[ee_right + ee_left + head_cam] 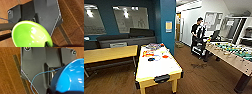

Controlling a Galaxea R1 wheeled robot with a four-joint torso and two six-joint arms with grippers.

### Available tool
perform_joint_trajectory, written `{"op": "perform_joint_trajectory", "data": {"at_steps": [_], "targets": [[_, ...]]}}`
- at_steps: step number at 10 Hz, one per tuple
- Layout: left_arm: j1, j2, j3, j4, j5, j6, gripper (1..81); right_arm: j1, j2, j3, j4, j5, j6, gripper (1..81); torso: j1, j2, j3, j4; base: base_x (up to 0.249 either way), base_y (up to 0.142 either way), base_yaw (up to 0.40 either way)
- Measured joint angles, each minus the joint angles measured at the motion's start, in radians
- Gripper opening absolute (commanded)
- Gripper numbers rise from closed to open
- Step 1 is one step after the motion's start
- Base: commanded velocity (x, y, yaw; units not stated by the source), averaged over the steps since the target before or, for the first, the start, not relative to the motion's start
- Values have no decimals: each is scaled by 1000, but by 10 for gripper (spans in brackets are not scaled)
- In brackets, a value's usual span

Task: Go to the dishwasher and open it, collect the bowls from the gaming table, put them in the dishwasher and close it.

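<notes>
Two bowls are seen close against the wrists: a blue bowl (pixel 70 77) in the left wrist view and a green bowl (pixel 31 35) in the right wrist view, each hanging over wooden floor with its rim close to the dark wrist plate. Each appears to be carried, one per arm, presumably so that both can be taken to the dishwasher in one trip; whether the fingers of either gripper are spread or pressed on a rim cannot be told, as the fingers are not made out.

Ahead of the robot, the gaming table (pixel 159 67) with its white top and yellow rim is seen in the head view, and further small coloured items, among them a red-orange one (pixel 165 56) and a dark one (pixel 151 59), are left lying on its top toward the far end.

Beside it on one side a plain wooden table (pixel 109 53) is placed; on the other, across open floor, a foosball table (pixel 234 53) stands, and a person (pixel 197 32) with a rig is seen beyond it. A teal pillar (pixel 167 22) is set behind the gaming table.
</notes>
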Motion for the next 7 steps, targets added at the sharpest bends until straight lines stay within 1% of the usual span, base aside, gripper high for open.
{"op": "perform_joint_trajectory", "data": {"at_steps": [7], "targets": [[0, 6, -3, 0, 0, 0, 10, -2, 3, -3, -1, 0, 0, 10, 0, 0, 0, 0, 0, 0, -385]]}}
